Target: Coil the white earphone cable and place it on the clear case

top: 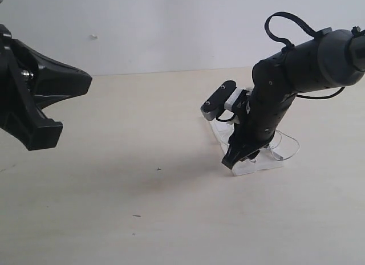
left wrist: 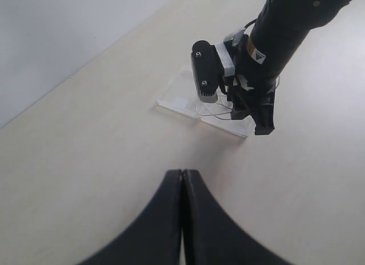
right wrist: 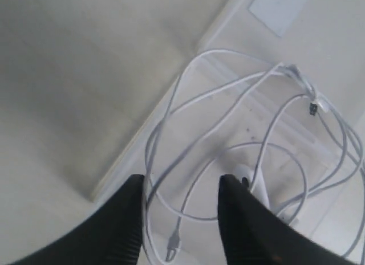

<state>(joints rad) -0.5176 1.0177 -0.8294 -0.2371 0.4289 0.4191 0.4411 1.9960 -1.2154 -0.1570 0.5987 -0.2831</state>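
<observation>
The white earphone cable (right wrist: 201, 94) lies in loose loops on the clear case (right wrist: 171, 100), its plug end (right wrist: 172, 245) and one earbud (right wrist: 258, 186) between and beside my right fingers. My right gripper (right wrist: 179, 182) stands open just over the coil, holding nothing. From outside, that gripper (top: 242, 158) points down onto the case (top: 263, 167), and a cable loop (top: 290, 151) spills past its right edge. My left gripper (left wrist: 182, 172) is shut and empty, raised far to the left of the case (left wrist: 174, 97).
A small white square label (right wrist: 279, 8) sits on the case's other half. The pale wooden table (top: 142, 191) runs back to a white wall (top: 171, 25). The left arm's black body (top: 34, 100) fills the left edge of the exterior view.
</observation>
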